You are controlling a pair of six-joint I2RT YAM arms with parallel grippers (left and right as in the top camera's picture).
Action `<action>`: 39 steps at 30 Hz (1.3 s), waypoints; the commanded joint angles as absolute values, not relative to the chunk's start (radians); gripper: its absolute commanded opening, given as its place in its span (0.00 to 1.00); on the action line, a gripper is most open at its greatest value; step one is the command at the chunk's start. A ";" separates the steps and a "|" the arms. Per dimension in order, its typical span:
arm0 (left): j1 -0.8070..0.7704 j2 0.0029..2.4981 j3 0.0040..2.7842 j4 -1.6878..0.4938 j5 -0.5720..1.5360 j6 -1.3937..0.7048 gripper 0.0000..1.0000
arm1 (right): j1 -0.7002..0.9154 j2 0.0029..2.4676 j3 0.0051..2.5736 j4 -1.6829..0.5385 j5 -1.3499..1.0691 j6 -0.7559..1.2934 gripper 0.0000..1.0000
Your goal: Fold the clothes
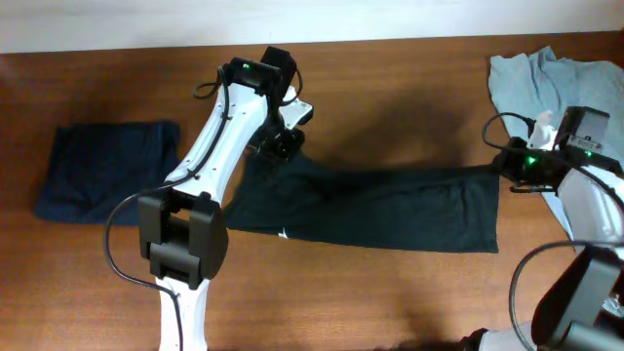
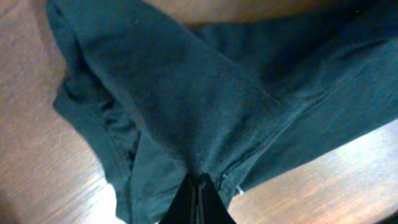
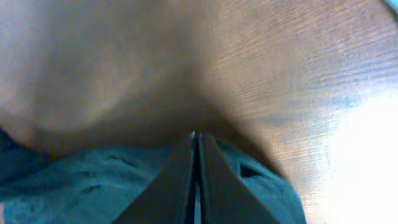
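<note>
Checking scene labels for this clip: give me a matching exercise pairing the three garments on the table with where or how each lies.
Things:
1. black T-shirt
2. navy garment
3. pale blue garment

States:
A. folded, at the table's left side
B. crumpled at the far right corner
C. spread between the left gripper and right gripper, both shut on it

Pairs: 1-C, 2-A, 3-B
</note>
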State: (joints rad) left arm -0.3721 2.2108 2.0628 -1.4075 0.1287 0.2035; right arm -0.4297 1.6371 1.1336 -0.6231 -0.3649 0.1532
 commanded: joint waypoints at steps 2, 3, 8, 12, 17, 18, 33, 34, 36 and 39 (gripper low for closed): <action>-0.363 2.216 2.071 -1.460 0.081 0.197 0.00 | -0.432 1.578 1.146 -0.764 -0.257 0.173 0.04; -0.361 2.216 2.071 -1.480 0.081 0.197 0.01 | -0.432 1.579 1.145 -0.823 -0.237 0.173 0.04; -0.357 2.215 2.071 -1.525 0.081 0.200 0.04 | -0.432 1.579 1.112 -0.949 -0.129 0.214 0.04; -0.357 2.216 2.071 -1.551 0.081 0.200 0.06 | -0.432 1.579 1.093 -0.973 -0.040 0.275 0.04; -0.357 2.216 2.071 -1.563 0.081 0.200 0.20 | -0.432 1.579 1.093 -0.970 -0.038 0.275 0.04; -0.357 2.216 2.071 -1.568 0.081 0.201 0.20 | -0.432 1.579 1.093 -0.971 -0.030 0.280 0.04; -0.341 2.216 2.068 -1.487 0.064 0.170 0.42 | -0.432 1.579 1.093 -1.014 -0.262 0.158 0.51; -0.337 2.216 2.068 -1.481 0.065 0.169 0.42 | -0.433 1.579 1.093 -1.014 -0.262 0.166 0.56; -0.331 2.216 2.068 -1.466 0.101 0.169 0.42 | -0.434 1.579 1.093 -0.995 -0.262 0.173 0.71; -0.329 2.216 2.068 -1.470 0.115 0.169 0.42 | -0.456 1.612 1.093 -0.978 -0.263 0.172 0.85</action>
State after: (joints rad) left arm -0.3344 2.2108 2.0628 -1.4689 0.0814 0.1825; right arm -0.4316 1.6016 1.1011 -0.9863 -0.2310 0.1852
